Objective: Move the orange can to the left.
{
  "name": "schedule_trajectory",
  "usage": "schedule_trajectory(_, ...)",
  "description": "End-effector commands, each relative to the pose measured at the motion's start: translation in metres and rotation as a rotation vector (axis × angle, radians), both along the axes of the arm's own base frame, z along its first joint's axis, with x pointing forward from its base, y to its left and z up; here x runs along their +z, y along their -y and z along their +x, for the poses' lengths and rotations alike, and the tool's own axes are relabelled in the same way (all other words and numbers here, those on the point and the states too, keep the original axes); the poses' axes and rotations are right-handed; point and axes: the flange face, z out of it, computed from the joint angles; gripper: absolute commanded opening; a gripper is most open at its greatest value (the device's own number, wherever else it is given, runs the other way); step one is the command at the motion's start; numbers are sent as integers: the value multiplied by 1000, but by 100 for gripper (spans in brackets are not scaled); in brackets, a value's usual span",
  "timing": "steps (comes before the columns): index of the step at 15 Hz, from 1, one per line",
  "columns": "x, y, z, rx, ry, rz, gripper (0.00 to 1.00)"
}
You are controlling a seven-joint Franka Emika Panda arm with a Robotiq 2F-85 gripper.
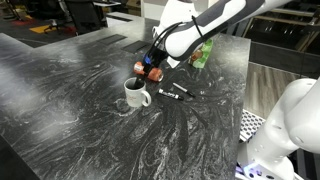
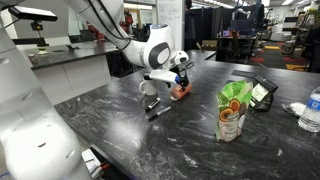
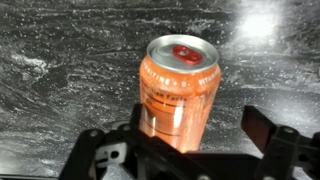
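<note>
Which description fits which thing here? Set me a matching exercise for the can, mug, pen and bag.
Things:
1 can
2 mug
3 pen
4 bag

Descriptions:
A white, standing on the table
B green
C orange, on its side between the open gripper fingers
D lying flat beside the mug

Pairs: 1-C, 2-A, 3-D, 4-B.

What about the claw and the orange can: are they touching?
Cannot tell. In the wrist view the claw straddles the orange can: one finger stands clear, the other's edge meets the can's outline.
</note>
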Motion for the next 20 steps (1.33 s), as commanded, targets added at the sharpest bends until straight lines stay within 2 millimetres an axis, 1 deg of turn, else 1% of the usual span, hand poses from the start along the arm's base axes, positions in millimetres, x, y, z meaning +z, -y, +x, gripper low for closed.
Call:
schedule_trajectory(1, -6, -3, -33, -33, 61, -3, 100)
schedule_trajectory(5, -12, -1, -52, -91, 88, -32, 100)
schedule_trajectory(8, -17, -1, -60, -103, 94, -20, 100)
schedule_trajectory(9, -21, -2, -60, -84, 92, -10, 100)
schedule_trajectory(13, -32, -18, -57, 11, 81, 37, 100)
schedule_trajectory(14, -34, -25, -56, 66, 73, 45, 100)
schedule_trajectory(16, -33, -31, -53, 155, 45, 49, 100)
schedule_trajectory(18, -35, -31, -52, 220, 21, 44, 100)
schedule_trajectory(19, -36, -27, -51, 234, 11, 33, 100)
schedule_trajectory(20, -40, -20, -50, 209, -7, 22, 100)
